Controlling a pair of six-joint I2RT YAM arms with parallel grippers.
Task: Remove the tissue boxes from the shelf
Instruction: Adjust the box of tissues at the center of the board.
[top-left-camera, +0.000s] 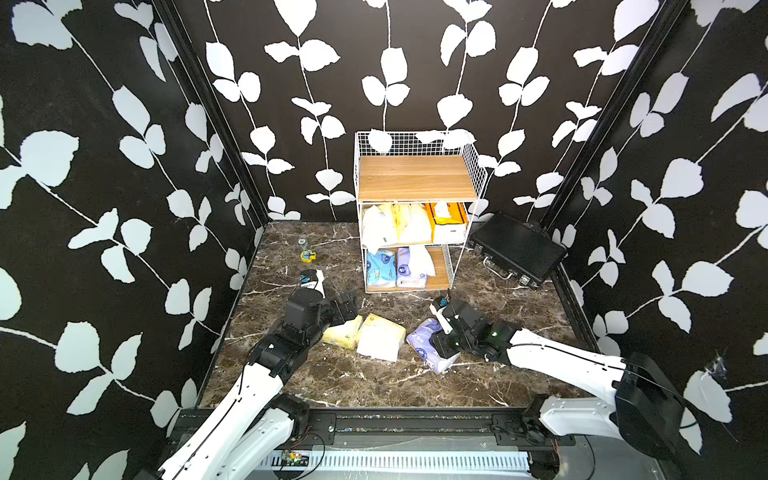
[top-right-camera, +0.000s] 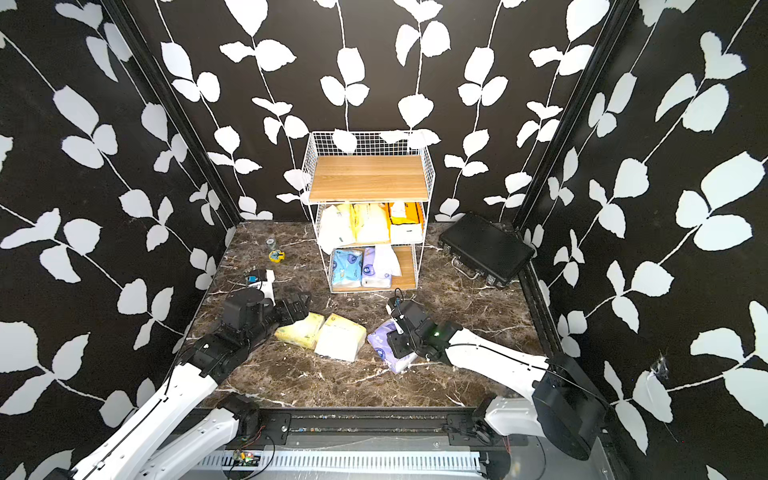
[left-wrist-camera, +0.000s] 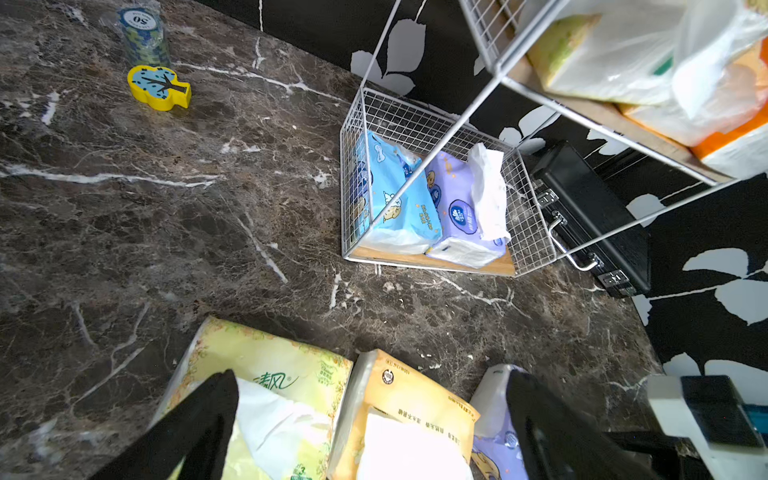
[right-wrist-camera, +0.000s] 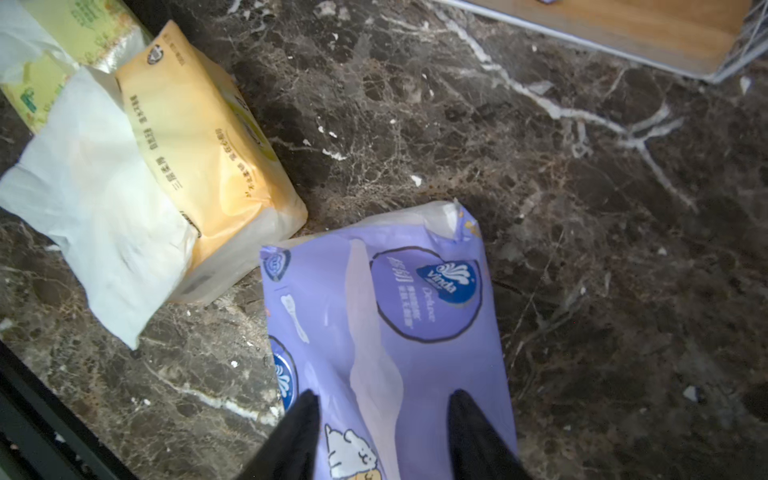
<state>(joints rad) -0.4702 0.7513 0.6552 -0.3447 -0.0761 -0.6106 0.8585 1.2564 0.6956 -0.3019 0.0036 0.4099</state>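
Shelf (top-left-camera: 417, 178) white wire, light wood boards; table (top-left-camera: 332, 382) brown marble, white-veined; walls (top-left-camera: 353, 62) black (white leaf print); case (top-left-camera: 519, 249) plain black.

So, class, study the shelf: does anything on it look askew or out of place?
The pale pack on the middle tier of the shelf sags over the front edge, as if about to slip. On the bottom tier, a loose tissue sticks out of the lavender pack.

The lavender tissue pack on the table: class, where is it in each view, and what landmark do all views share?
In a top view: lavender pack just below centre.
In a top view: lavender pack just below centre.
Left wrist: lavender pack partly cut off.
Right wrist: lavender pack large, close up.
Shared landmark: yellow-orange pack beside it.
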